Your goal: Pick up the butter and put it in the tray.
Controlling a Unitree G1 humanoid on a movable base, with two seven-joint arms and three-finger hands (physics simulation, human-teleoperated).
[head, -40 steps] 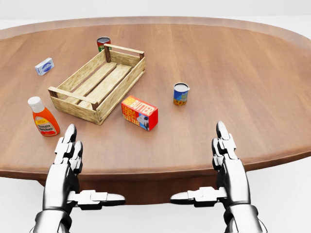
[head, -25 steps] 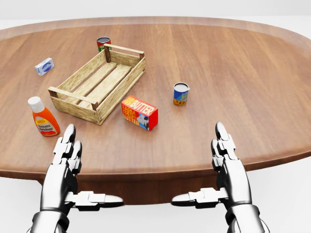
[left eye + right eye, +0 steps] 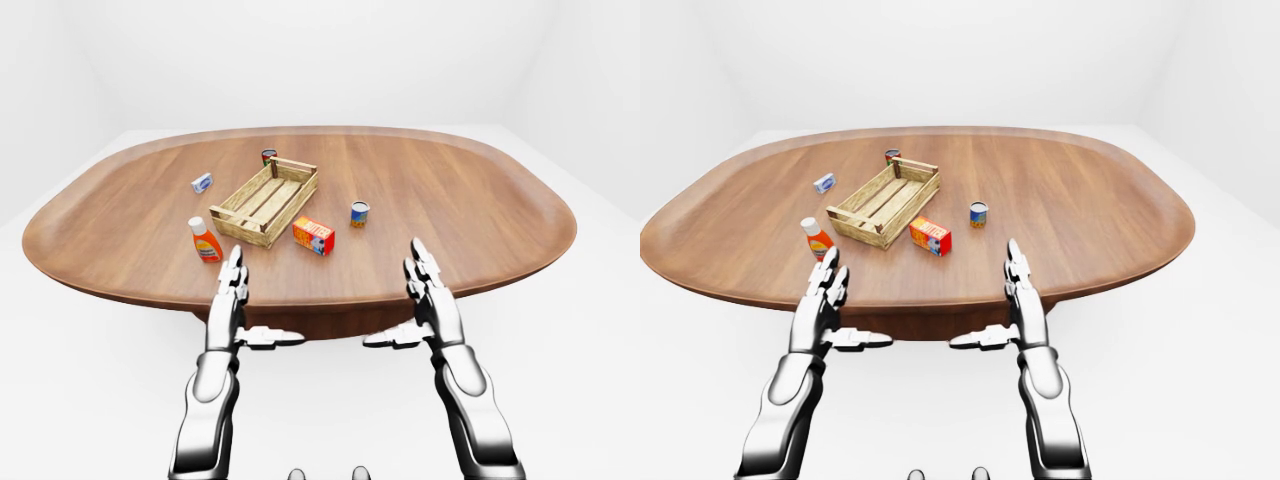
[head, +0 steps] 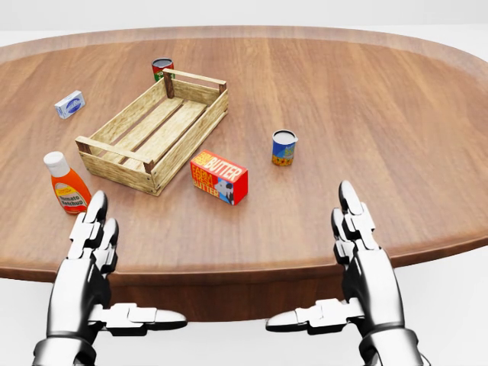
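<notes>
At the table's [image 4: 381, 114] near edge, the left hand [image 4: 84, 263] and right hand [image 4: 357, 252] hover with fingers spread, holding nothing. Farther in, the butter [image 4: 219, 177] lies on the wood just right of the tray [image 4: 152, 131].

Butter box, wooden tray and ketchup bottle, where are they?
butter box [image 4: 219, 177], head view, on its printed top face.
wooden tray [image 4: 189, 135], head view, on its right side wall.
ketchup bottle [image 4: 69, 190], head view, on its orange label.
</notes>
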